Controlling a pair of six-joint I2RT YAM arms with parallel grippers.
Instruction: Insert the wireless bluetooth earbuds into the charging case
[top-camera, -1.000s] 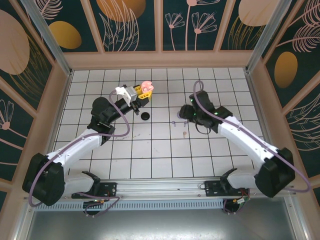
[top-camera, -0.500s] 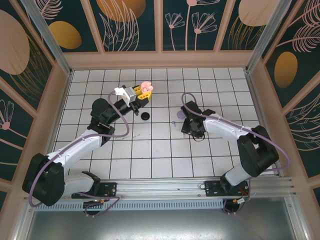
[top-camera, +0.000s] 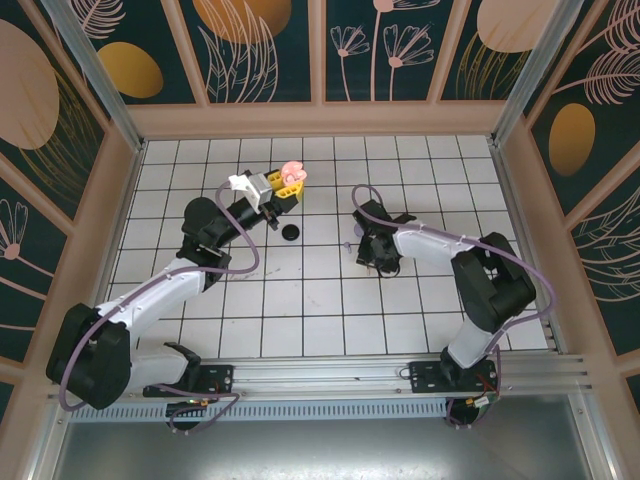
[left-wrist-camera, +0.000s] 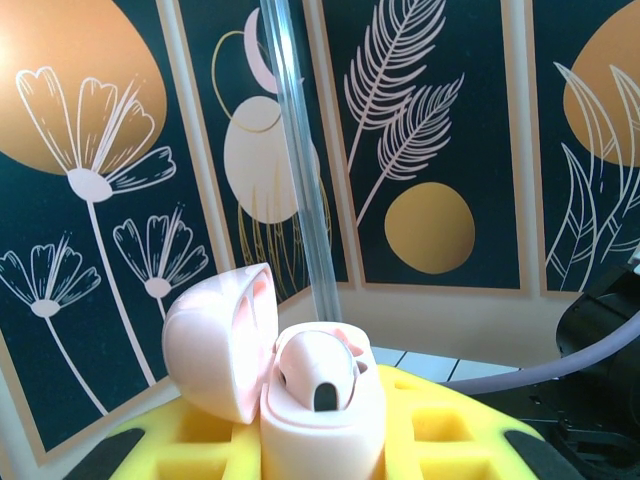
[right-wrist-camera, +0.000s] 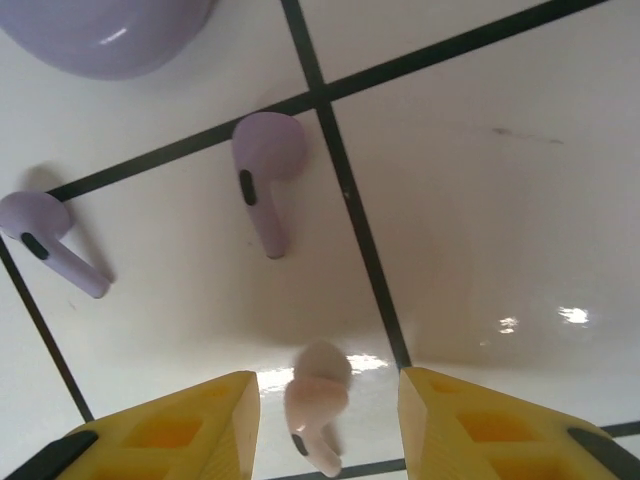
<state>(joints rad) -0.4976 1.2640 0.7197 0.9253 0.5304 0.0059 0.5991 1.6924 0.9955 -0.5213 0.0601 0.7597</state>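
Earbud (right-wrist-camera: 316, 375), pinkish-tan, lies on the white bench (right-wrist-camera: 480, 200) right between the fingertips of the right end effector (right-wrist-camera: 323, 395), whose jaws stand apart on either side without touching it. Its long axis runs 12 to 6 o'clock in the right wrist view, stem toward 6, crosswise to the closing line. A lavender earbud (right-wrist-camera: 268, 180) lies near 12 o'clock from it, and a second lavender earbud (right-wrist-camera: 50, 242) at 10. Overhead, at 11 o'clock, the left end effector (left-wrist-camera: 320, 440) grips the open pink charging case (left-wrist-camera: 322, 400). No writing is legible.
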